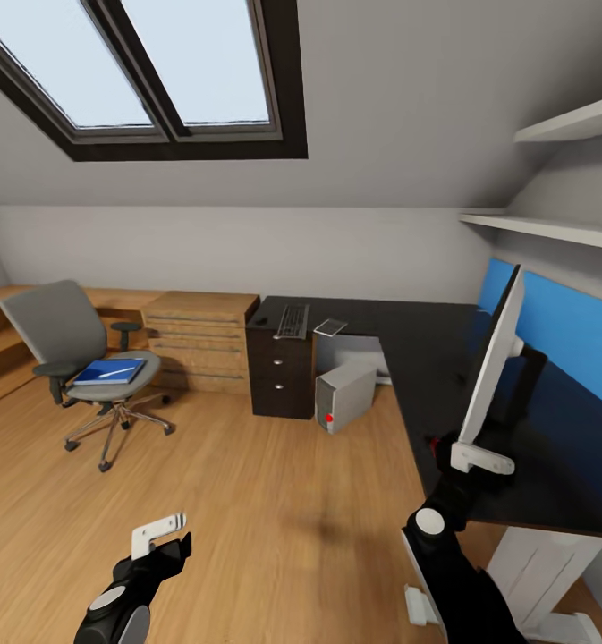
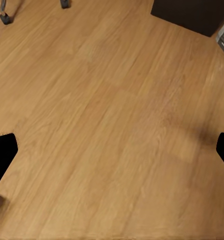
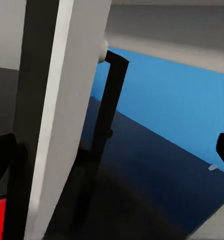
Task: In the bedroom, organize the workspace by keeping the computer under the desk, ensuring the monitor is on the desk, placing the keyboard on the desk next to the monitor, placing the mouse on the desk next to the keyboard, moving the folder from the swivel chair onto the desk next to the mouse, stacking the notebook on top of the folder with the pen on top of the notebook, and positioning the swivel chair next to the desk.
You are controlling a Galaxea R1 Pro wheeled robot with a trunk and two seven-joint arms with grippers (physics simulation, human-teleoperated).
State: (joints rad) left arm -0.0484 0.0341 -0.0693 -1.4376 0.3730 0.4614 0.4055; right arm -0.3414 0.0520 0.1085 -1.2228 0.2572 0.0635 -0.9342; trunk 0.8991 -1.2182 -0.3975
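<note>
Monitor (image 1: 496,358) stands edge-on over the near part of the dark worktop (image 1: 426,349), its screen face turned away so nothing on it can be read; in the right wrist view its pale edge (image 3: 62,115) and black stand sit close in front of a blue wall panel (image 3: 177,110). The right pincer (image 1: 479,458) is at the monitor's lower edge, but whether it grips the monitor or merely sits beside it I cannot tell. The left pincer (image 1: 162,529) hangs over bare wooden floor (image 2: 112,125), fingers spread wide, holding nothing. Farther back on the worktop lie the keyboard (image 1: 292,320) and a small pale object too blurred to identify. The computer (image 1: 343,397) stands on the floor beside the drawer unit (image 1: 280,376). The swivel chair (image 1: 81,358) stands well apart, a blue folder (image 1: 110,371) on its seat.
</note>
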